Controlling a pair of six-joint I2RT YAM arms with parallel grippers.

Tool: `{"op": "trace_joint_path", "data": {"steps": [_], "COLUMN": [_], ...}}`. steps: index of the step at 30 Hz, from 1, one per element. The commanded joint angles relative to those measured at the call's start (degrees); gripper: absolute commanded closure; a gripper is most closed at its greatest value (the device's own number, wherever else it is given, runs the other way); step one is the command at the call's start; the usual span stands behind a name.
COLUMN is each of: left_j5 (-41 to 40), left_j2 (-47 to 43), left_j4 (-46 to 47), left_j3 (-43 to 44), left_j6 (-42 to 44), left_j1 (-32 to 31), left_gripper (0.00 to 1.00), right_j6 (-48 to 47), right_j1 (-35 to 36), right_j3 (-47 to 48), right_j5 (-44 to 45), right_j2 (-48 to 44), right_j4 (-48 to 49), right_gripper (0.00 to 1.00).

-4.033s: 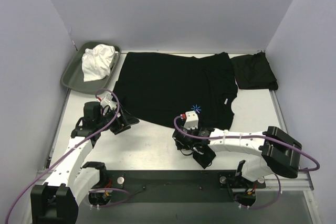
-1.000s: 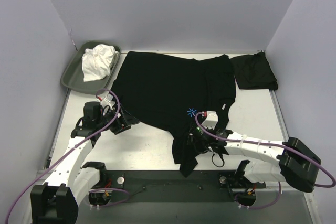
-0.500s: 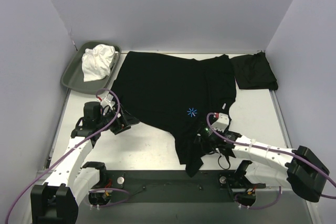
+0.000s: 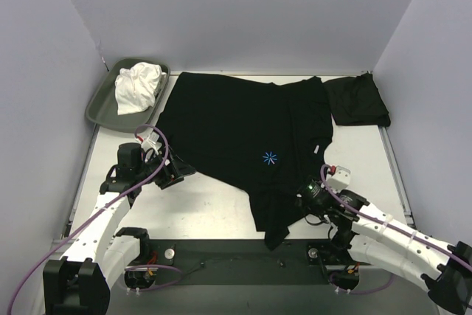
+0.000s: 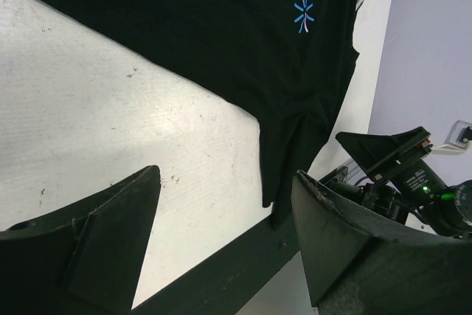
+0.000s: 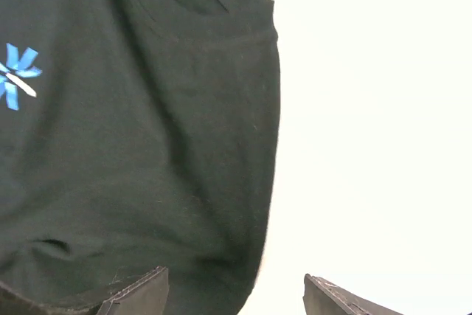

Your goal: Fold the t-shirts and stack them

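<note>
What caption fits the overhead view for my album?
Spread black t-shirt with blue mark, another black shirt far right, white cloth in a tray.

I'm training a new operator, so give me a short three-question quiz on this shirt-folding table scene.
1. True or false: the crumpled white cloth lies in the shallow grey-green plastic tray.
2. The small blue star mark sits on: A the wide spread black cloth t-shirt, B the white cloth, C the tray?
3. Fill in: the left gripper has its jaws ____.
Key: 1 true; 2 A; 3 open.
</note>
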Motion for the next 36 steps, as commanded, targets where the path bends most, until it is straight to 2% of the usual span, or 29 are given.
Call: {"op": "trace_joint_path", "data": {"steps": [1,4,5,7,11,14,18,28,36], "left_j5": [0.6,0.8,0.7,0.8,0.6,0.5,0.8,1.1,1.4], "left_j2": [-0.4,-0.2,0.0,0.2,-0.1,-0.2,0.2,-0.9,-0.8], "left_j4": [1.9,1.9,2.0,1.9,1.6,1.8,2.0,2.0,2.2], "left_j3": [0.2,0.2,0.2,0.2,0.4,0.3,0.2,0.1,0.1], "left_j6": [0.8,0.9,0.9,0.9,0.9,0.8,0.7,0.6,0.6], "left_j1": [0.3,0.3,0.4,0.3,0.4,0.4,0.5,0.5,0.5], "left_gripper": [0.19,0.19,0.19,0.19,0.19,0.19,0.19,0.19,0.19], "right_j6": [-2.9,-5.4,-5.9,-7.0,-9.1,-9.9,-8.8,-3.2,-1.6], "right_j1": [2.9,9.0,12.6,15.6,24.7,28.8,35.3,43.7,43.6], "right_j3": [6.8,11.6,13.8,15.6,19.2,22.5,24.4,26.6,27.3], "right_j5": [2.5,2.9,2.3,0.8,-2.4,-2.9,-4.6,-6.0,-3.2], "right_j2": [-1.0,0.1,2.8,6.5,19.9,27.2,32.9,42.0,43.7], "right_j4": [-5.3,-4.5,-4.5,-4.4,-2.7,-2.4,-1.7,-2.1,-3.2], "right_gripper": [0.28,0.28,0.28,0.28,0.3,0.31,0.34,0.44,0.51]}}
